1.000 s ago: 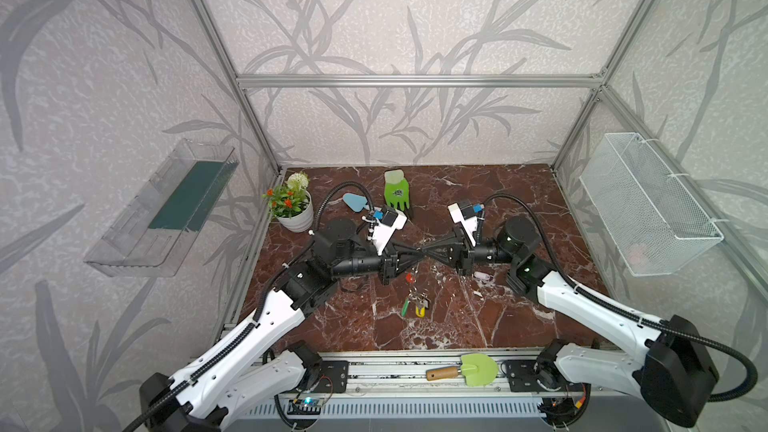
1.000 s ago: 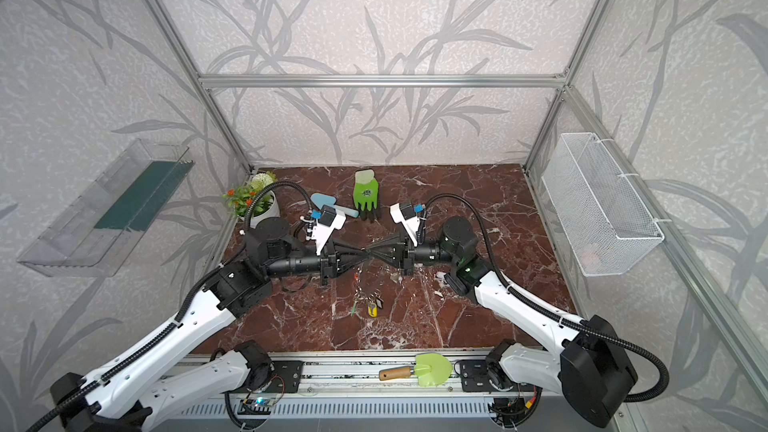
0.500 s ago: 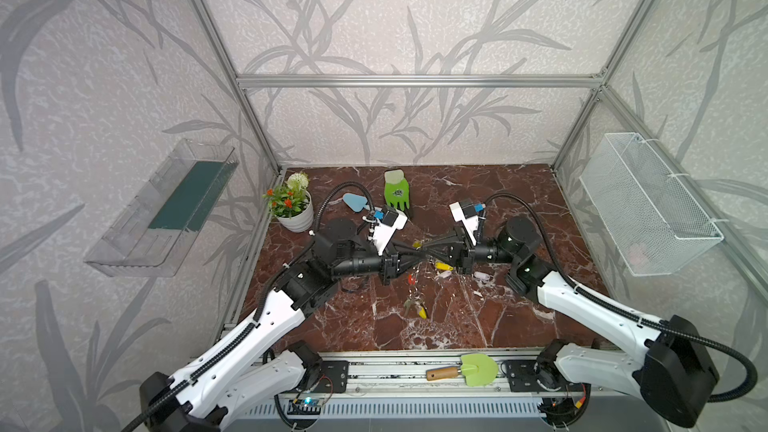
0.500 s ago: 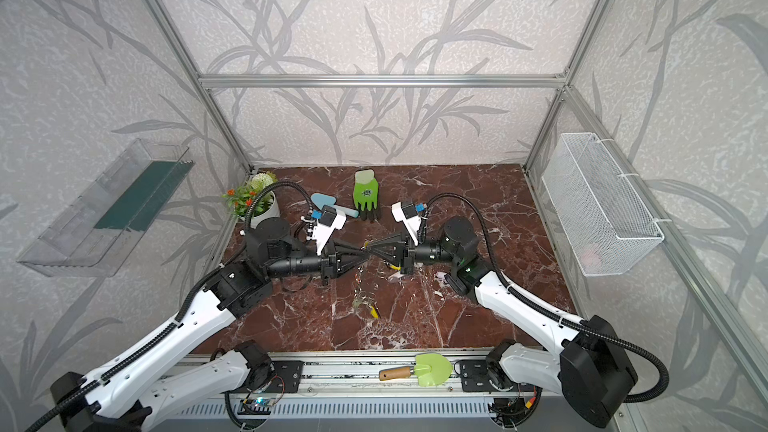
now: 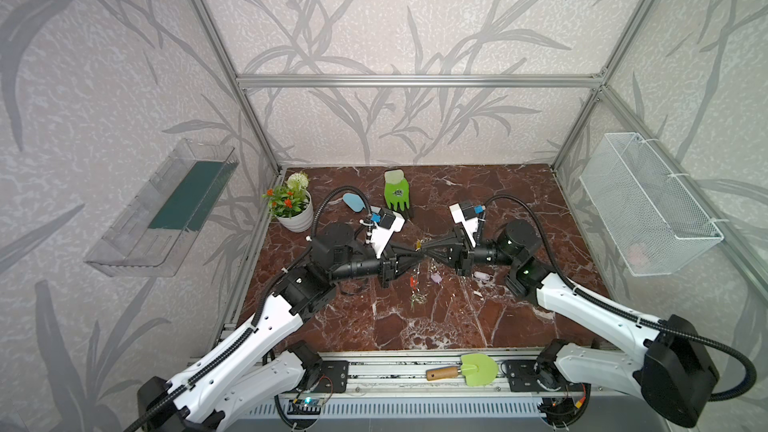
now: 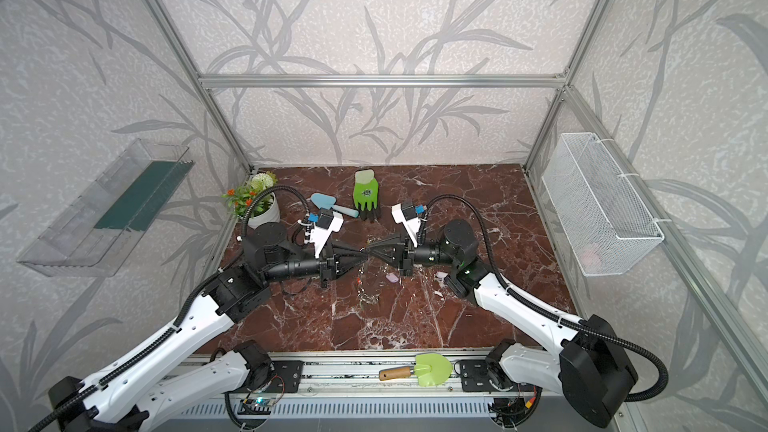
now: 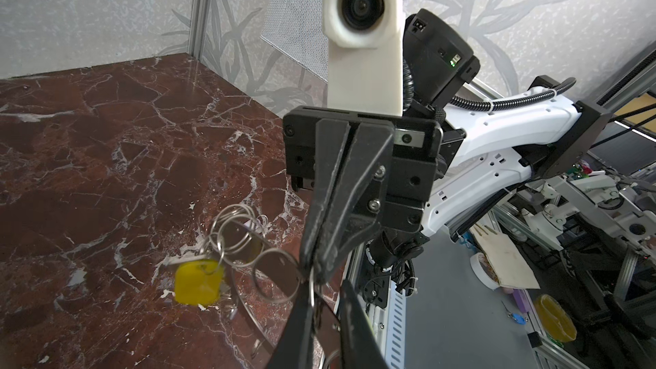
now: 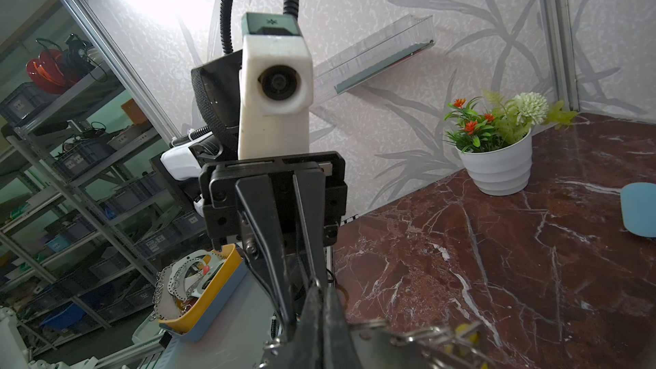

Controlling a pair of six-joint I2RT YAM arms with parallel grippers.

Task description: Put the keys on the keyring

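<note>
My two grippers meet tip to tip above the middle of the marble floor. The right gripper (image 5: 428, 248) (image 8: 320, 287) is shut on the rim of the keyring (image 8: 394, 347), a flat grey disc that hangs edge-on below the tips (image 5: 416, 284). Facing it, the left gripper (image 5: 418, 252) (image 7: 314, 282) is slightly open around a small wire ring at that rim. A yellow key (image 7: 198, 282) and several split rings (image 7: 234, 232) dangle from the keyring, and a red key (image 5: 412, 282) hangs lower. One lilac key lies loose on the floor; another dangles from the keyring.
At the back left stand a potted plant (image 5: 295, 211) and a blue trowel (image 5: 353, 201); a green glove (image 5: 397, 195) lies at the back middle. A green trowel (image 5: 478, 369) rests on the front rail. A wire basket (image 5: 648, 209) and a clear shelf (image 5: 166, 209) hang on the side walls.
The keyring and its dangling keys have swung and turned under the fingertips, and the yellow key now sits higher. Both arms stay almost where they were.
</note>
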